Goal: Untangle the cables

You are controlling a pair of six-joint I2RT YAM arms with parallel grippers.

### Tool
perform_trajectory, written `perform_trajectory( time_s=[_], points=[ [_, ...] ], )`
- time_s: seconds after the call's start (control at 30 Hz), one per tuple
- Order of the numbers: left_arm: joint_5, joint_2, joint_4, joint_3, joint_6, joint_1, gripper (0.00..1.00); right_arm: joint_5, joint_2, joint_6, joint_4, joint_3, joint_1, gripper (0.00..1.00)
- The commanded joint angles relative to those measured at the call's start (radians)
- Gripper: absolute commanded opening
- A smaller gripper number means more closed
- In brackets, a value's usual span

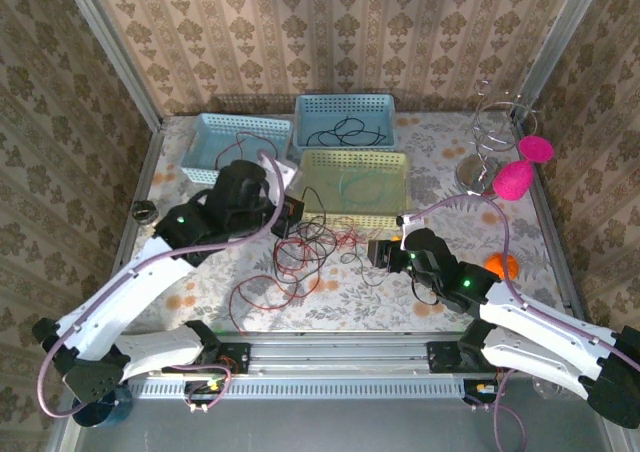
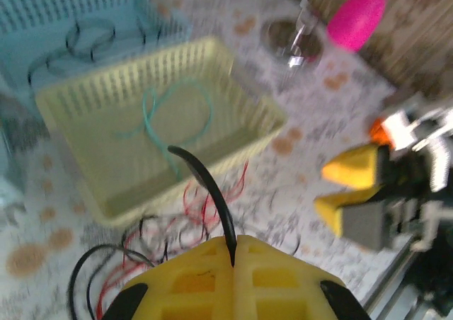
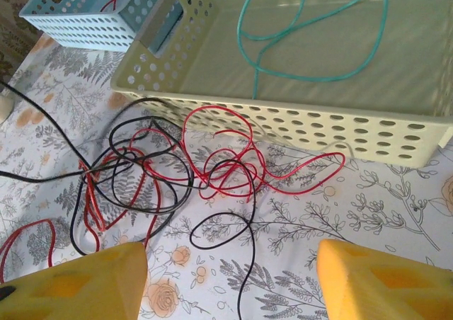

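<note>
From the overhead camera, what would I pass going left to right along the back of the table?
Pale blue perforated plastic basket holding a red cable → deeper blue perforated plastic basket holding a coiled black cable → silver wire stand → bright pink oval object.

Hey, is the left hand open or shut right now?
Shut. On the left hand, the yellow fingers press together, pinching a black cable that arcs up between them.
</note>
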Motion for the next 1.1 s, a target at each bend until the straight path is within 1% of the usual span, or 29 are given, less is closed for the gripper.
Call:
perform_trajectory(
  time_s=[0.0, 0.17, 0.3, 0.37, 0.47, 0.57, 0.63, 0.7, 0.83, 0.93, 1.07],
  points=[
    [0.006, -0.023, 0.035, 0.127, 0.072, -0.002, 0.0, 0.01, 0.014, -0.005, 0.031, 0.02, -0.003, 0.66],
    [-0.065, -0.003, 0.084, 0.254, 0.135, 0.004, 0.0, 0.008, 0.008, -0.005, 0.027, 0.024, -0.005, 0.67],
    [-0.073, 0.026, 0.127, 0.345, 0.176, 0.012, 0.0, 0.017, -0.014, -0.012, 0.007, 0.021, -0.004, 0.67],
    [-0.065, 0.056, 0.133, 0.413, 0.18, 0.018, 0.0, 0.027, -0.025, -0.016, -0.002, 0.019, -0.006, 0.68],
    [-0.02, 0.123, 0.118, 0.543, 0.171, 0.021, 0.0, 0.029, -0.035, -0.024, -0.003, 0.021, -0.006, 0.69],
    [0.025, 0.179, 0.099, 0.629, 0.147, 0.022, 0.0, -0.024, -0.038, -0.085, 0.031, 0.037, -0.006, 0.7],
    [0.041, 0.198, 0.099, 0.625, 0.13, 0.022, 0.0, -0.111, -0.033, -0.162, 0.059, 0.069, -0.005, 0.69],
    [0.05, 0.191, 0.118, 0.573, 0.113, 0.022, 0.0, -0.18, -0.035, -0.243, 0.088, 0.105, 0.007, 0.69],
    [0.045, 0.151, 0.188, 0.433, 0.068, 0.027, 0.0, -0.249, -0.018, -0.348, 0.167, 0.149, 0.025, 0.7],
    [0.064, 0.128, 0.22, 0.373, 0.031, 0.032, 0.0, -0.301, 0.05, -0.386, 0.264, 0.174, 0.034, 0.71],
    [0.085, 0.119, 0.241, 0.327, -0.004, 0.044, 0.0, -0.341, 0.2, -0.405, 0.399, 0.227, 0.061, 0.73]
  ],
)
